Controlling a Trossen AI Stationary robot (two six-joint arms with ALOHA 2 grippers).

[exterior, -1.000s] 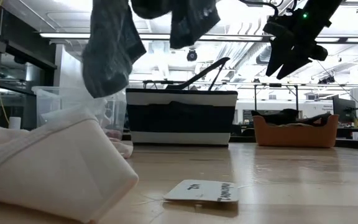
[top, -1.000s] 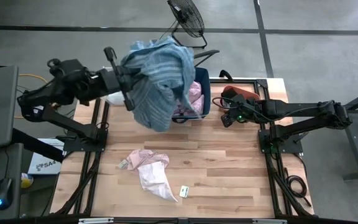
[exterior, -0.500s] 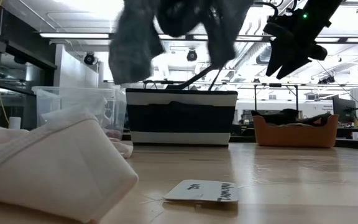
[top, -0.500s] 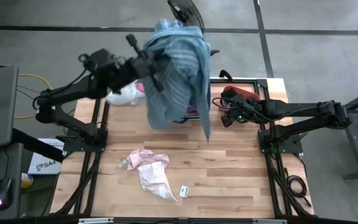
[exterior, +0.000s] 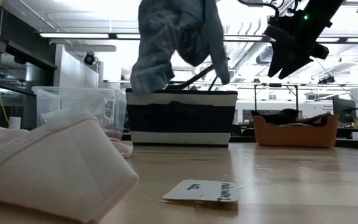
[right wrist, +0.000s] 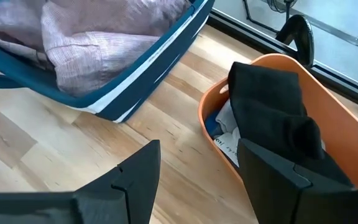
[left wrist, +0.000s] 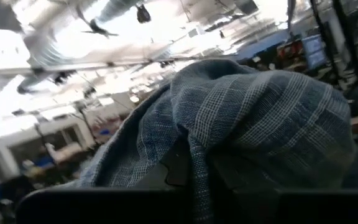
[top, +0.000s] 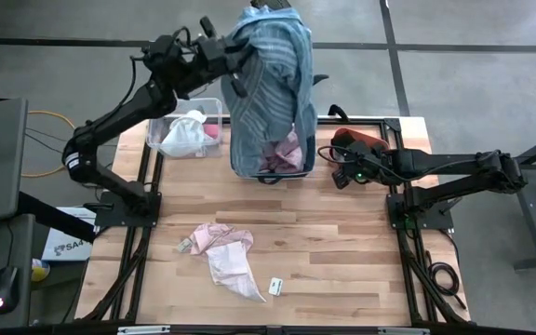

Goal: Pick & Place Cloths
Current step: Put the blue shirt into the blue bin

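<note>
Swung basketward, plaid cloth (top: 270,88) (draping) hangs from left hand (top: 237,67).

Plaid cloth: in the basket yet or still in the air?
In the air. The plaid cloth hangs bunched from the shut left gripper, above the navy basket.

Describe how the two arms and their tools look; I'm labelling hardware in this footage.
Both arms are dark, jointed links on black frame mounts. The left arm has black cabling by its wrist. The right arm shows a small green light by its wrist. The right tool has two flat, angular black fingers.
</note>
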